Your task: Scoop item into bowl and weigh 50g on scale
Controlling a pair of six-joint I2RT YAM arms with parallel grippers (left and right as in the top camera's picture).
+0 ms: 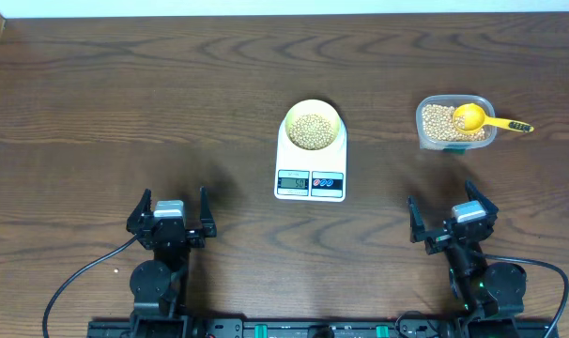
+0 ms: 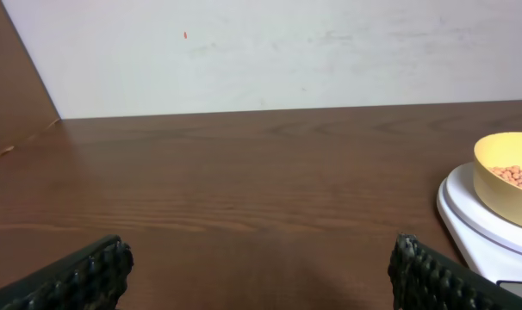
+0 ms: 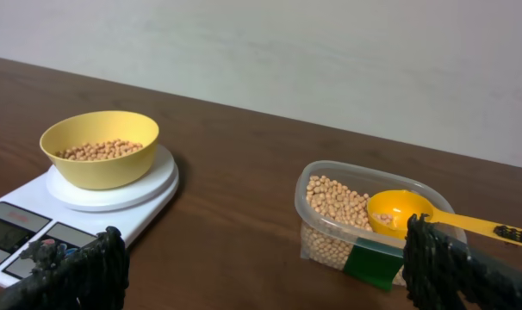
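The pale yellow-green bowl (image 1: 312, 125) stands on the white scale (image 1: 311, 164) at the table's middle and holds tan beans (image 1: 311, 130). The bowl also shows in the right wrist view (image 3: 99, 146) and at the right edge of the left wrist view (image 2: 507, 176). More beans (image 1: 439, 121) fill a clear tub (image 1: 455, 123) at the right, with a yellow scoop (image 1: 472, 117) resting in it. My left gripper (image 1: 170, 218) is open and empty near the front left. My right gripper (image 1: 451, 221) is open and empty near the front right, short of the tub (image 3: 371, 226).
The scale's display (image 1: 293, 182) faces the front edge; its digits are too small to read. The scoop's handle (image 1: 512, 125) sticks out past the tub's right side. A pale wall runs behind the table's far edge. Cables trail from both grippers.
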